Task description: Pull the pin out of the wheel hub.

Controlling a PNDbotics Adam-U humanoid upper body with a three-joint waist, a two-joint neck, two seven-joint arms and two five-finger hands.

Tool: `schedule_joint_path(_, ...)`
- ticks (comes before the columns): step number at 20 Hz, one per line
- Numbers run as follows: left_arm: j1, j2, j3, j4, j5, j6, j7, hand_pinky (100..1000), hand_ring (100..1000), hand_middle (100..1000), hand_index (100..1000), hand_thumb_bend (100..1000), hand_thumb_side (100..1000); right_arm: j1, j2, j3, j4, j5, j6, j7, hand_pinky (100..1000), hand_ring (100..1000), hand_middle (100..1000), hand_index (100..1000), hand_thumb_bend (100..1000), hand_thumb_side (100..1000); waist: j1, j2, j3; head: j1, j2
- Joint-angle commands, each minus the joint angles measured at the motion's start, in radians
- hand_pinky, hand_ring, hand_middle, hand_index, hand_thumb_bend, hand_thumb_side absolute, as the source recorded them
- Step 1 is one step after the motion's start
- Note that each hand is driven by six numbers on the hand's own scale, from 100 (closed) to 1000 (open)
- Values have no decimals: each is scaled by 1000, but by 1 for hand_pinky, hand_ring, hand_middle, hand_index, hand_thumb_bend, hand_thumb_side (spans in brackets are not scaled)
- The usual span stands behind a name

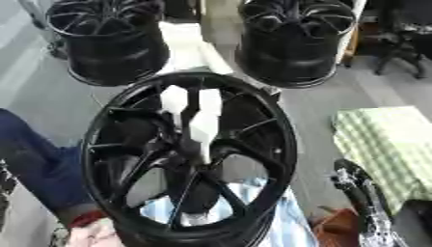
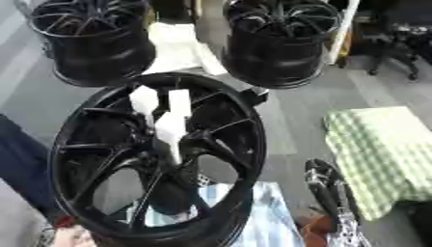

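The floor (image 1: 33,91) is grey and smooth, with a paler strip running along its far left side. Two black wheels stand on it at the far edge, one on the left (image 1: 110,41) and one on the right (image 1: 295,41), well apart from each other. Between them lies something white (image 1: 190,48), flat on the floor. At the far right, the dark legs of a chair (image 2: 392,53) stand on the floor. On the right side, nearer, there is a thing covered with green checked cloth (image 1: 388,144).
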Motion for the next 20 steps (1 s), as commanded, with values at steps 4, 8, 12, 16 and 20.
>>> schedule_joint_path(4, -45, 84, -5, -45, 29, -22, -2, 910, 1000, 697, 850, 100, 741, -6, -11, -2, -20, 3, -2, 0, 723, 698, 724, 859, 245, 685, 3, -5, -1, -4, -3)
schedule_joint_path(8, -101, 206, -26, -64, 73, -67, -18, 887, 1000, 699, 858, 100, 671, -4, -14, -1, -20, 4, -2, 1, 722, 698, 724, 859, 245, 685, 7, -8, -3, -4, -3)
schedule_joint_path(12, -179, 384, -87, -69, 141, -154, -51, 872, 1000, 701, 865, 100, 597, -3, -18, 1, -19, 6, -3, 3, 722, 698, 724, 859, 247, 685, 13, -9, -10, -5, -3)
schedule_joint_path(16, -281, 580, -192, -53, 213, -270, -134, 854, 1000, 713, 883, 100, 538, -3, -23, 5, -19, 9, -3, 7, 723, 698, 724, 859, 247, 685, 21, -10, -20, -1, -3)
schedule_joint_path(20, -401, 731, -305, 16, 268, -364, -299, 848, 1000, 720, 889, 100, 537, -5, -28, 10, -18, 11, -4, 13, 722, 698, 724, 859, 248, 685, 29, -13, -33, 6, -3)
